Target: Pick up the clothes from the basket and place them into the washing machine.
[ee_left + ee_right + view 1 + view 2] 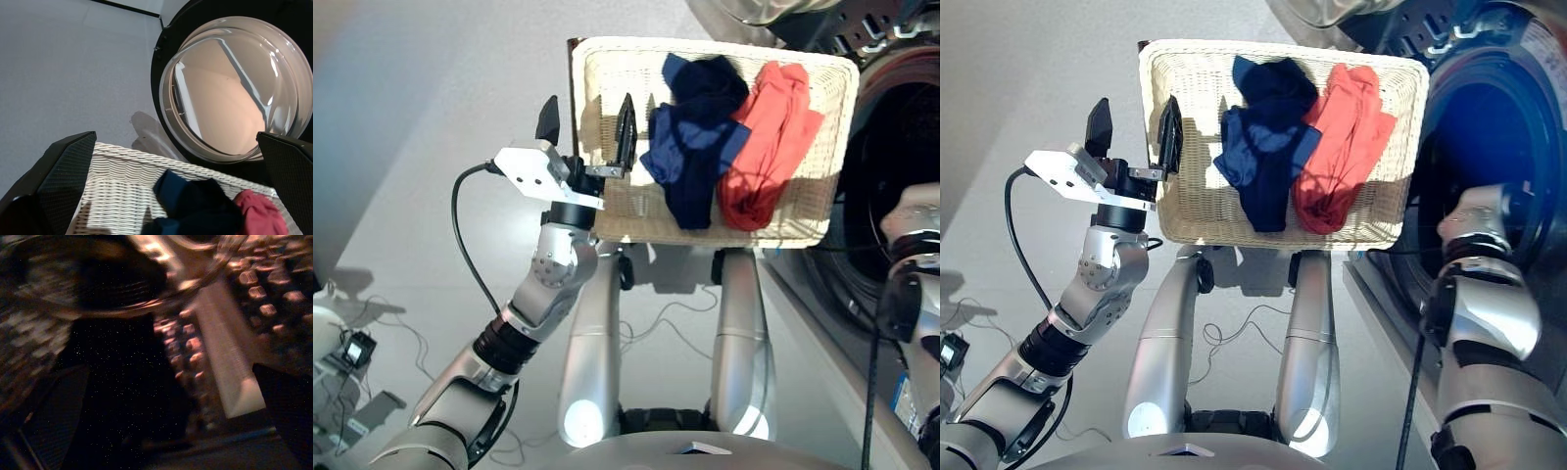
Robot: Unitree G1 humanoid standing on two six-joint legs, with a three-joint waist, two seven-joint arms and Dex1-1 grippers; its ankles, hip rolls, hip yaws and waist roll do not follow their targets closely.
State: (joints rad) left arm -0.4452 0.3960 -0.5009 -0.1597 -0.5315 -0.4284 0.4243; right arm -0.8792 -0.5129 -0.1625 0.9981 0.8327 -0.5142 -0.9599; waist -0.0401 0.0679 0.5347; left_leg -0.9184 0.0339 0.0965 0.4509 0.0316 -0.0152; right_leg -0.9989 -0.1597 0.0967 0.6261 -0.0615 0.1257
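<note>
The pale wicker basket (607, 78) stands in front of me, beside the washing machine (1489, 127). In it lie a navy garment (690, 162), a darker one (710, 83) bunched at its far end, and a red-orange one (769, 147) on the right. My left gripper (587, 125) is open and hovers over the basket's left rim, one finger outside and one inside, with nothing in it. My right arm (1479, 255) reaches into the drum mouth. In the right wrist view my right gripper (171, 368) is open inside the drum, with a dark blurred shape (122, 382) ahead that I cannot identify.
The round glass door (234, 88) stands swung open beyond the basket's far edge. Grey floor (431, 117) spreads to the left, with loose cables (465, 245) on it. A ribbed lifter (225, 357) runs along the perforated drum wall.
</note>
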